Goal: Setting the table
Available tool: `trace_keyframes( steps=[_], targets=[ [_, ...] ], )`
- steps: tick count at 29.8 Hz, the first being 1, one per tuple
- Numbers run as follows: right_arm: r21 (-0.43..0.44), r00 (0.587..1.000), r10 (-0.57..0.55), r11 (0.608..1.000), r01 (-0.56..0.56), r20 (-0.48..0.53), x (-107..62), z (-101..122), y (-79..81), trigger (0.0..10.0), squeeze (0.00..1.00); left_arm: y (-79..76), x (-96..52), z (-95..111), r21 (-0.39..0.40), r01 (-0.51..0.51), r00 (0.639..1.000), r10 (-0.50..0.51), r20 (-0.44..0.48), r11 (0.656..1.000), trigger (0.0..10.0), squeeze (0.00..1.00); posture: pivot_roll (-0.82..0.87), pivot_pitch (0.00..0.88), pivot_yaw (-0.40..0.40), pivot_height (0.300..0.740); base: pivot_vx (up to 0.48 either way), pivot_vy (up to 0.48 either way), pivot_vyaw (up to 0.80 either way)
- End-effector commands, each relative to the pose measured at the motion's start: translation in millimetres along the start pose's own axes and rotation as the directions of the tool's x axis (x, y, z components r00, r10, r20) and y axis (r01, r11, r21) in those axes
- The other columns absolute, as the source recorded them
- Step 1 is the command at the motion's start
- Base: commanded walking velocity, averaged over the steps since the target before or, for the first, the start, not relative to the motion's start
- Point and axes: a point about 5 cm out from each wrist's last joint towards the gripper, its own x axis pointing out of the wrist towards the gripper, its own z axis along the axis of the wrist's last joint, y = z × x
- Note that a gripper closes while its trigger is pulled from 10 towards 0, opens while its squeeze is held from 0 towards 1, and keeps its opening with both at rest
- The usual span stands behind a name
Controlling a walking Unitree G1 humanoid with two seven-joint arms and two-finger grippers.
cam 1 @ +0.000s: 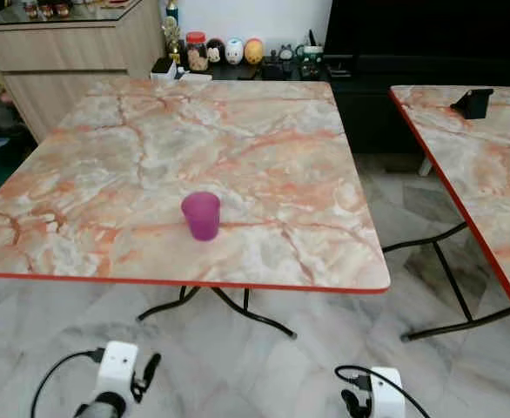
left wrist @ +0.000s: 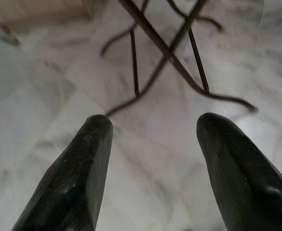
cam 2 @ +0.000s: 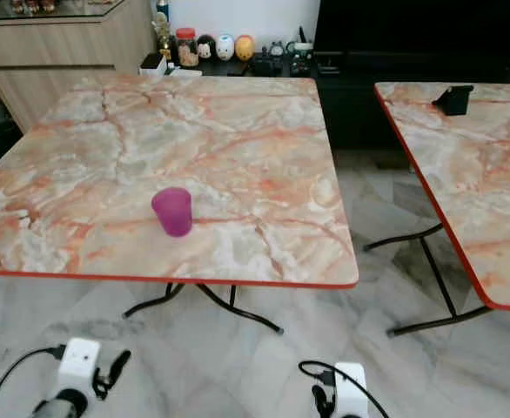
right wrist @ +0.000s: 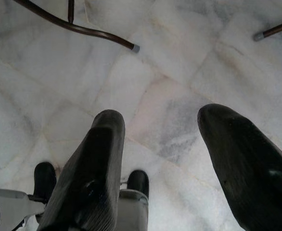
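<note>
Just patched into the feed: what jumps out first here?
A lone purple cup stands upright near the front edge of the orange-veined marble table. A second matching table sits to the right, carrying a small black object. Both arms hang low over the floor, left gripper and right gripper open and holding nothing.

purple cup | upright, apparently empty | marble table, near front edge

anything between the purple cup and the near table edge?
No. In the left eye view, only bare marble tabletop lies between the purple cup and the red near edge.
</note>
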Motion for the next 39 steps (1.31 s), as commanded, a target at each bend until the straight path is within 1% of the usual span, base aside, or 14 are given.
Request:
trace_keyframes(
  steps=[1, 5, 13, 15, 16, 17, 19, 21, 23, 24, 27, 30, 33, 39],
  targets=[
    [0.001, 1.0, -0.001, 1.0, 0.001, -0.004, -0.4, -1, -0.7, 10.0, 0.0, 10.8, -7.9, 5, 0.02, -0.02, 0.998, 0.018, 0.059, 1.0, 10.0, 0.0, 0.04, 0.0, 0.01, 0.74, 0.0, 0.0, 0.0],
    [0.0, 1.0, 0.001, 1.0, -0.001, -0.005, -0.5, -1, -1.0, 10.0, 0.0, 24.6, -17.4, 18, 0.01, -0.07, 0.987, 0.068, 0.146, 0.998, 10.0, 0.0, 0.05, 0.0, 0.009, 0.74, 0.0, 0.0, 0.0],
    [0.002, 1.0, -0.01, 1.0, 0.01, -0.003, -1.2, -2, -2.9, 10.0, 0.0, 30.7, -32.8, 55, 0.048, -0.089, 0.95, 0.07, 0.304, 0.995, 10.0, 0.0, 0.06, 0.0, 0.007, 0.74, 0.0, 0.0, 0.0],
    [0.002, 1.0, -0.013, 1.0, 0.013, -0.004, -1.2, -2, -3.5, 10.0, 0.0, 35.6, -24.1, 86, 0.029, -0.123, 0.916, 0.102, 0.388, 0.992, 10.0, 0.0, 0.07, 0.0, 0.005, 0.74, 0.0, 0.0, 0.0],
    [0.002, 1.0, -0.013, 1.0, 0.013, -0.004, -1.2, -2, -3.5, 10.0, 0.0, 35.6, -24.1, 86, 0.029, -0.123, 0.916, 0.102, 0.388, 0.992, 10.0, 0.0, 0.07, 0.0, 0.005, 0.74, 0.0, 0.0, 0.0],
    [0.001, 1.0, -0.015, 1.0, 0.015, -0.004, -1.1, -2, -3.4, 10.0, 0.0, 40.5, -17.0, 108, 0.018, -0.154, 0.886, 0.13, 0.446, 0.988, 10.0, 0.0, 0.06, 0.0, 0.005, 0.74, 0.0, 0.0, 0.0],
    [0.008, 1.0, -0.02, 1.0, 0.02, 0.002, -1.0, -1, -3.8, 10.0, 0.0, 44.3, -9.5, 131, -0.006, -0.168, 0.853, 0.149, 0.5, 0.986, 10.0, 0.0, 0.06, 0.0, 0.003, 0.74, 0.0, 0.0, 0.0],
    [0.011, 1.0, -0.025, 1.0, 0.024, 0.005, -1.0, -1, -4.0, 10.0, 0.0, 44.5, -5.6, 145, -0.01, -0.161, 0.839, 0.142, 0.525, 0.987, 10.0, 0.0, 0.07, 0.0, 0.002, 0.74, 0.0, 0.0, 0.0],
    [0.013, 0.999, -0.036, 0.999, 0.036, 0.009, -0.8, 0, -4.3, 10.0, 0.0, 29.6, 16.3, 177, -0.008, -0.051, 0.824, 0.046, 0.565, 0.999, 10.0, 0.0, 0.06, 0.0, 0.003, 0.74, 0.0, 0.0, 0.0],
    [0.016, 0.999, -0.04, 0.999, 0.04, 0.011, -0.7, 0, -4.6, 10.0, 0.0, 24.7, 20.9, 183, 0.014, -0.032, 0.821, 0.018, 0.571, 0.999, 10.0, 0.0, 0.06, 0.0, 0.003, 0.74, 0.0, 0.0, 0.0],
    [0.02, 0.999, -0.044, 0.999, 0.044, 0.011, -0.6, 1, -4.3, 10.0, 0.0, 13.5, 34.3, 190, 0.002, 0.011, 0.826, -0.01, 0.563, 1.0, 10.0, 0.0, 0.05, 0.0, 0.011, 0.74, 0.0, 0.0, 0.0],
    [0.035, 0.998, -0.059, 0.998, 0.059, 0.015, -0.7, 0, -3.8, 10.0, 0.0, -10.0, 48.4, 195, 0.008, 0.078, 0.831, -0.07, 0.552, 0.997, 10.0, 0.0, 0.02, 0.0, 0.026, 0.74, 0.0, 0.0, 0.0],
    [0.016, 0.998, -0.063, 0.998, 0.063, 0.004, -0.7, -1, -4.4, 10.0, 0.0, -19.9, 51.9, 198, -0.027, 0.108, 0.831, -0.076, 0.551, 0.994, 10.0, 0.0, 0.03, 0.0, 0.022, 0.74, 0.0, 0.0, -0.2],
    [0.015, 0.998, -0.064, 0.998, 0.063, 0.007, -0.8, -1, -4.1, 10.0, 0.0, -19.4, 52.3, 201, -0.056, 0.096, 0.824, -0.048, 0.565, 0.994, 10.0, 0.0, 0.04, 0.0, 0.018, 0.74, 0.0, 0.0, -0.29]
  ],
)
